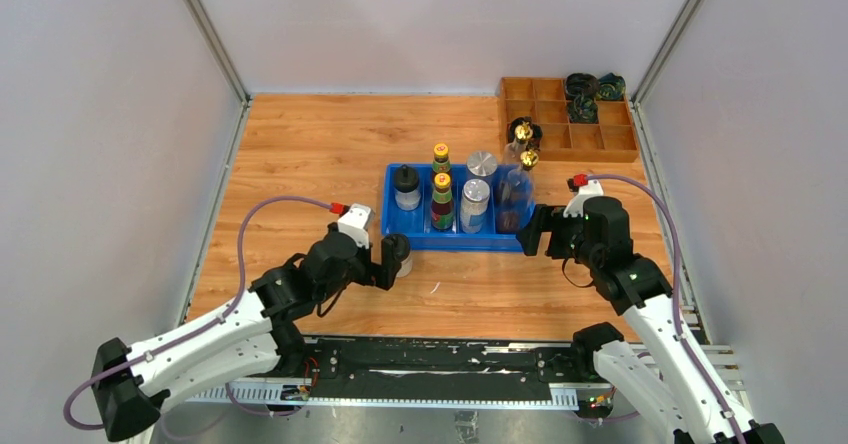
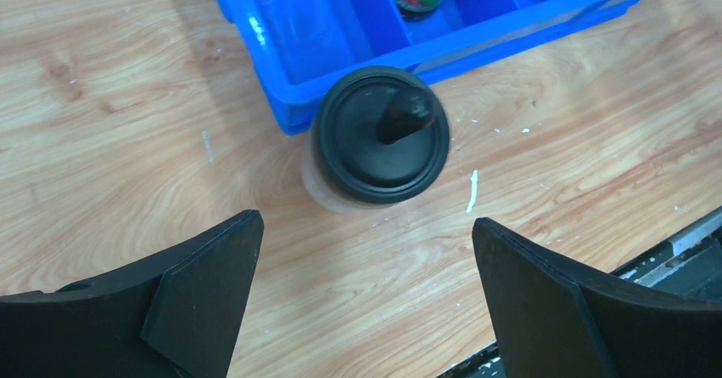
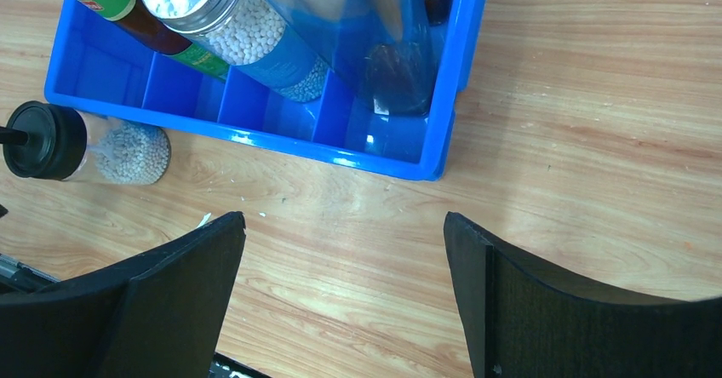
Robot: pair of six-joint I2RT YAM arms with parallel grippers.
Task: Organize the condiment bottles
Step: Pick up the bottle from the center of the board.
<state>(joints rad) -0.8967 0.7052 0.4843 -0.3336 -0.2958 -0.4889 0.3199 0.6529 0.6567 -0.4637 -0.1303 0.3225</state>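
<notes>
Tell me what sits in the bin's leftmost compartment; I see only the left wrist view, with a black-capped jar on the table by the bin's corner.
Observer: A second black-capped jar stands at the far end of the blue bin's leftmost compartment.
Operator: Say where the right hand is.
Observer: The right hand hangs open by the bin's near right corner, holding nothing.
Operator: List the other compartments.
Observer: Each holds a pair: sauce bottles, shakers, cruets, left to right.
</notes>
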